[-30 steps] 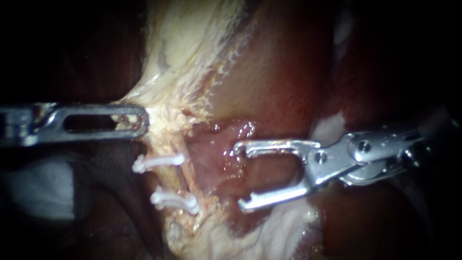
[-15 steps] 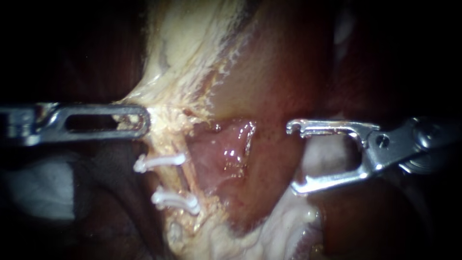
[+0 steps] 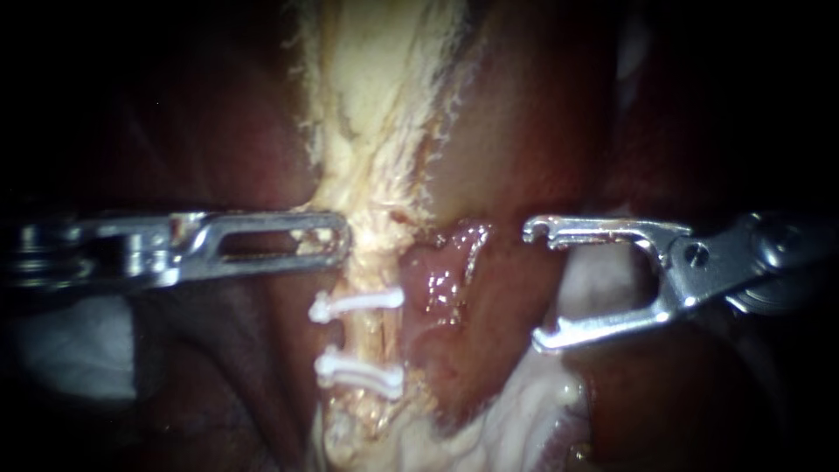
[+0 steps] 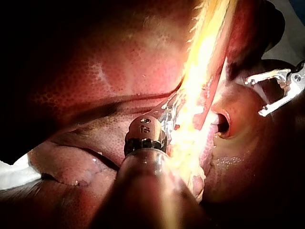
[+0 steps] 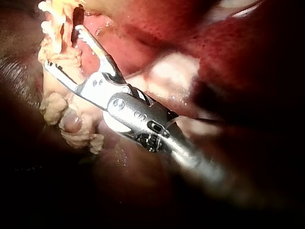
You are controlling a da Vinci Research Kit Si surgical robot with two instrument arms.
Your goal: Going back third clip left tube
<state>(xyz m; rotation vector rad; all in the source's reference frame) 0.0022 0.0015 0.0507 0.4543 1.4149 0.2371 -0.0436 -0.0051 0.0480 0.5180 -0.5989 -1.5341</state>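
My left instrument (image 3: 336, 238) comes in level from the left, its slotted jaws shut on the pale yellow tissue (image 3: 376, 131) at the top of a thin tube (image 3: 371, 336). Two white clips (image 3: 357, 303) (image 3: 360, 374) cross that tube, one below the other. My right instrument (image 3: 533, 287) stands to the right of the tube, clear of it, with its jaws wide open and nothing between them. In the left wrist view, my left instrument (image 4: 171, 112) is buried in the yellow tissue. In the right wrist view, my right instrument's open jaws (image 5: 62, 46) stand beside the yellow strand (image 5: 55, 102).
Dark red liver (image 3: 542, 131) lies on both sides of the pale strand. A moist pink pocket of tissue (image 3: 446, 280) sits between the tube and my right instrument. Pale fatty tissue (image 3: 524, 411) lies under the right jaws.
My right instrument drew back to the right, away from the tube, then held still. My left instrument has moved right with the pale tissue, carrying the tube and both clips rightward.
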